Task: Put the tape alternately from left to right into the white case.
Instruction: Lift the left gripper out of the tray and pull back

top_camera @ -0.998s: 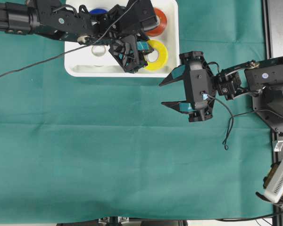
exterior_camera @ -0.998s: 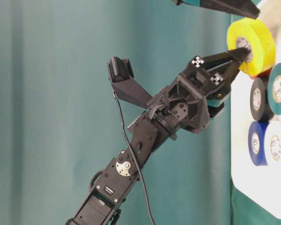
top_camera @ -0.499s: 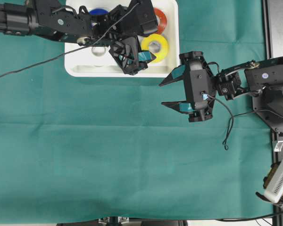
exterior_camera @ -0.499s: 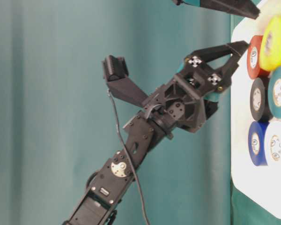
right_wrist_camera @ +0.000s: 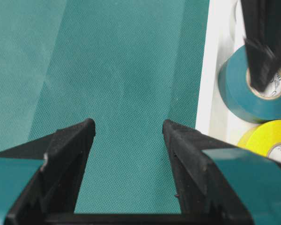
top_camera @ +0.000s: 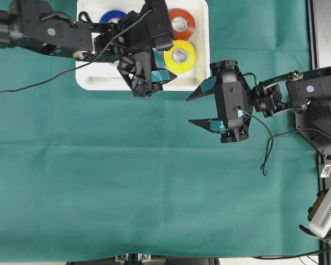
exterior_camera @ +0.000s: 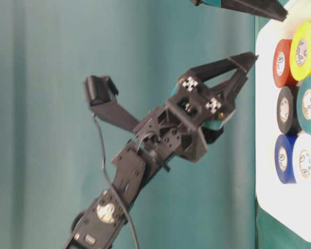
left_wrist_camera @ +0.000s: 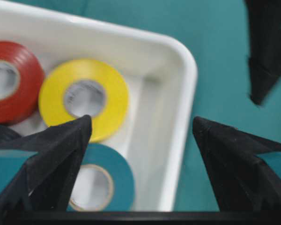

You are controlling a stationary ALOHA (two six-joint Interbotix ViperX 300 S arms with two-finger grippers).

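The white case [top_camera: 197, 77] lies at the top of the overhead view with tape rolls inside. The yellow roll [top_camera: 180, 56] lies flat at its near right corner, in front of the red-orange roll [top_camera: 181, 24]; the blue roll [top_camera: 111, 16] shows at the far left. From table level I also see black [exterior_camera: 286, 110], teal [exterior_camera: 306, 104] and white [exterior_camera: 305, 163] rolls. My left gripper [top_camera: 164, 73] hovers open and empty over the case's front rim [left_wrist_camera: 189, 93], beside the yellow roll [left_wrist_camera: 84, 96] and teal roll [left_wrist_camera: 103, 178]. My right gripper [top_camera: 189, 110] stands open and empty over the cloth, right of the case.
Green cloth covers the table. The left arm [top_camera: 49, 36] lies across the case and hides part of it. One right-gripper finger [left_wrist_camera: 267, 47] shows near the case corner. Black equipment [top_camera: 325, 33] and a white box [top_camera: 325, 212] line the right edge.
The left gripper opened and let go of the yellow roll, which now lies flat in the case by the red-orange one. The left gripper then drew back leftward. The right arm stayed still.
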